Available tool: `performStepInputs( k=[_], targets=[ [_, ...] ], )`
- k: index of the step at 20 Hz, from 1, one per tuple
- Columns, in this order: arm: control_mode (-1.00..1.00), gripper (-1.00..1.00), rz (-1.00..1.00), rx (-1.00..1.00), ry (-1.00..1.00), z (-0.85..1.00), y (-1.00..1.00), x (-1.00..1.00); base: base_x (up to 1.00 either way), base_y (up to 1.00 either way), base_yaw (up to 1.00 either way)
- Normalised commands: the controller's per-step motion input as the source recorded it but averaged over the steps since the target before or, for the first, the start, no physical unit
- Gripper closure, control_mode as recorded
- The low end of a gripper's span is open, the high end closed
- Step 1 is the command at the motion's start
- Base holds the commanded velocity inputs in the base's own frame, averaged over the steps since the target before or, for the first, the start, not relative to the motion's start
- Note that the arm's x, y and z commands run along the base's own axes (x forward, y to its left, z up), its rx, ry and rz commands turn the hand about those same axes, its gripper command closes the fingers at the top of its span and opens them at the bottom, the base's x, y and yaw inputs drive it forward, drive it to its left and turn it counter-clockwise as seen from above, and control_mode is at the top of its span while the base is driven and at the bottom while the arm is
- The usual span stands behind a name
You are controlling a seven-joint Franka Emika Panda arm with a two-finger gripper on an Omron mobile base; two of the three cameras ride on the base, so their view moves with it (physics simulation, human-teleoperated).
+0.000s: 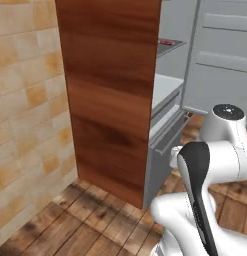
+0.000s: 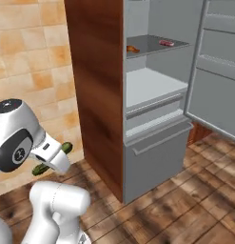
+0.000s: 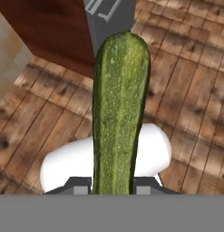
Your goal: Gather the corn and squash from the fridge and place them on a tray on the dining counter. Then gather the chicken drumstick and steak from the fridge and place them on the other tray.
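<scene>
No brand, label or writing can be read on anything here. The squash (image 3: 120, 113), a long dark-green speckled one, runs straight up the middle of the hand view, its lower end cut off at the bottom, so the pincer's finger tips are hard to make out; the pincer is closed on the squash. In the right base view the squash (image 2: 66, 148) pokes out green on either side of the white hand, low at the left beside the tiled wall (image 2: 33, 57). The fridge (image 2: 152, 119) stands open next to a tall wooden panel (image 2: 95, 86). On its upper shelf (image 2: 152, 45) lie a small orange-brown item (image 2: 132, 48) and a small reddish item (image 2: 167, 43), both too small to name. The fridge door (image 2: 219, 71) is cut off at the right edge. Below lies a wooden plank floor (image 2: 185, 205).
</scene>
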Motion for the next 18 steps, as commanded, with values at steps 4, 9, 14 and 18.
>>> performStepInputs(
  k=[4,9,14,18],
  targets=[
    [1.0,1.0,0.0,0.0,0.0,0.0,0.0,0.0,-1.0,0.1,-0.27],
    [1.0,1.0,0.0,0.0,0.0,0.0,0.0,0.0,-1.0,0.0,-0.26],
    [1.0,1.0,0.0,0.0,0.0,0.0,0.0,0.0,-1.0,-0.18,-0.25],
    [1.0,1.0,0.0,0.0,0.0,0.0,0.0,0.0,-1.0,-0.21,-0.24]
  ],
)
